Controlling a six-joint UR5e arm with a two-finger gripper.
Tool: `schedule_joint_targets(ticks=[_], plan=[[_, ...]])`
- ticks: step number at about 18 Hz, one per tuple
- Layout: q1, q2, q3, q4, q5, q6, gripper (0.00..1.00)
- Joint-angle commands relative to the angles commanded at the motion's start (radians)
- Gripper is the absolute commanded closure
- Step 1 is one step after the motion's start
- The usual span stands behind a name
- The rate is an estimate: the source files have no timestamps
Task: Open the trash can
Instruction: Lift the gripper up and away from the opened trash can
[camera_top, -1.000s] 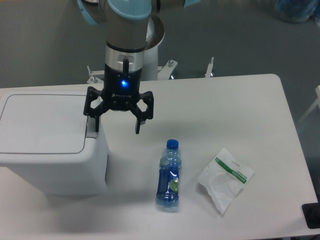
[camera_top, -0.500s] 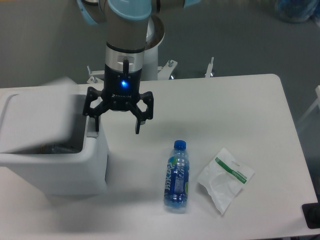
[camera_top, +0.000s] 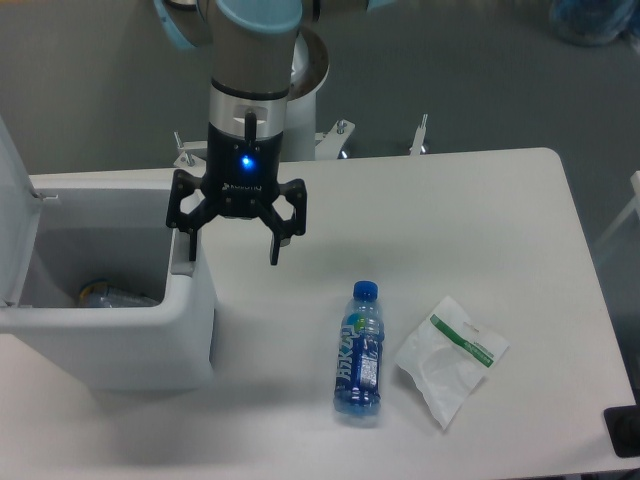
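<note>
Nearest me on the tabletop (camera_top: 480, 200), the blue bottle (camera_top: 359, 352) now lies a touch further right and lower than it did half a second ago, cap pointing away from me, and a second ago it lay further left still. Just right of it the white plastic bag (camera_top: 449, 357) with the green stripe has not shifted.

On the left side of the tabletop the trash can (camera_top: 110, 335) has changed most: a second ago its lid (camera_top: 18, 215) lay flat and closed, half a second ago it was a blur partway up, and now it stands upright at the left edge of my view. The bin is open, and I can see something lying on its bottom, too dim to identify.

The arm comes straight down from the top of the view, blue light lit on the wrist. The tool (camera_top: 232, 252) hangs in the same spot as before, fingers spread apart and empty, the left fingertip (camera_top: 190, 253) at the bin's right rim, the other over bare tabletop.
</note>
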Motion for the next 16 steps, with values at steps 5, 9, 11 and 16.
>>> schedule_joint_targets(ticks=[5,9,11,16], plan=[[0.049,-0.003,0.043,-0.002,0.014,0.031,0.0],[0.101,-0.006,0.043,-0.003,0.113,0.138,0.0],[0.118,-0.014,0.032,-0.003,0.21,0.246,0.0],[0.167,-0.038,0.025,-0.005,0.287,0.385,0.0]])
